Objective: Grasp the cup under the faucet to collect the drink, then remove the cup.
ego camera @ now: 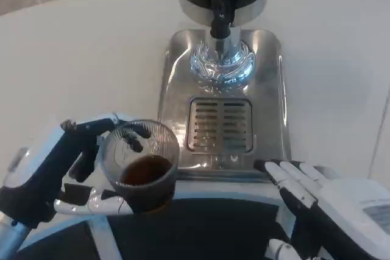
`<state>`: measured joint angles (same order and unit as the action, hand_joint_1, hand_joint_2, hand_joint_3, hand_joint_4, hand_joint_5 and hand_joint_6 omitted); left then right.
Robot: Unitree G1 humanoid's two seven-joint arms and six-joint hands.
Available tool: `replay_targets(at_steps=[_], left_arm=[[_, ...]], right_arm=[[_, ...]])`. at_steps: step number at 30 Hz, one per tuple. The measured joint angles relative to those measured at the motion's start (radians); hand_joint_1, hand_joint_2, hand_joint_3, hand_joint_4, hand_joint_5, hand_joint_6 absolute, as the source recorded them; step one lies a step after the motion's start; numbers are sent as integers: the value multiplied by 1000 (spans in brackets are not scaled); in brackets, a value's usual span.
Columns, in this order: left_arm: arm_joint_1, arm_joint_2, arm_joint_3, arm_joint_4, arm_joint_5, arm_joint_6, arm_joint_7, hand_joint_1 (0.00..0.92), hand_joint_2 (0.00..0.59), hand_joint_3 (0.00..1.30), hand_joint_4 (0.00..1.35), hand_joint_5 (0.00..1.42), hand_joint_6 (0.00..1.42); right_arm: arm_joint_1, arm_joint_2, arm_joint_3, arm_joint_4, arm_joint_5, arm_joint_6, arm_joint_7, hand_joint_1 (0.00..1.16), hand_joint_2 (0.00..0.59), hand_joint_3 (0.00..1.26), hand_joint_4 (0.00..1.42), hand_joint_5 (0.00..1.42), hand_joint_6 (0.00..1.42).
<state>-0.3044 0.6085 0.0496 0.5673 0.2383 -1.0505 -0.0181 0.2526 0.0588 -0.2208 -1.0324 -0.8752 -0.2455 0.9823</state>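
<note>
A clear ribbed cup with dark drink in its bottom is held by my left hand at the near left, to the left of the drip tray. Its fingers wrap the cup from the left, one behind the rim and one against the lower left side. The black faucet hangs from the dark dispenser at the top, above the chrome base. My right hand lies at the near right, fingers stretched out flat toward the tray's front edge, holding nothing.
The steel drip tray with its slotted grate sits in the middle of the white round table. The table's near edge runs just below both hands, with my own dark body beyond it.
</note>
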Motion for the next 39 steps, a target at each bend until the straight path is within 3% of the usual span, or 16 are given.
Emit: replay_targets(at_steps=[8, 13, 39], left_arm=[[73, 0, 26, -110, -50, 21, -59, 575, 10, 1007, 1179, 1402, 1424], [108, 0, 37, -153, -68, 33, -87, 575, 9, 1004, 1179, 1402, 1424], [155, -2, 53, -200, -102, 54, -151, 574, 6, 1002, 1179, 1402, 1424]], right_arm=[[83, 10, -73, 0, 99, -148, 2, 52, 571, 0, 0, 0, 0], [122, 22, -96, 0, 130, -204, 5, 55, 571, 0, 0, 0, 0], [136, 27, -74, 0, 114, -222, 21, 80, 566, 0, 0, 0, 0]])
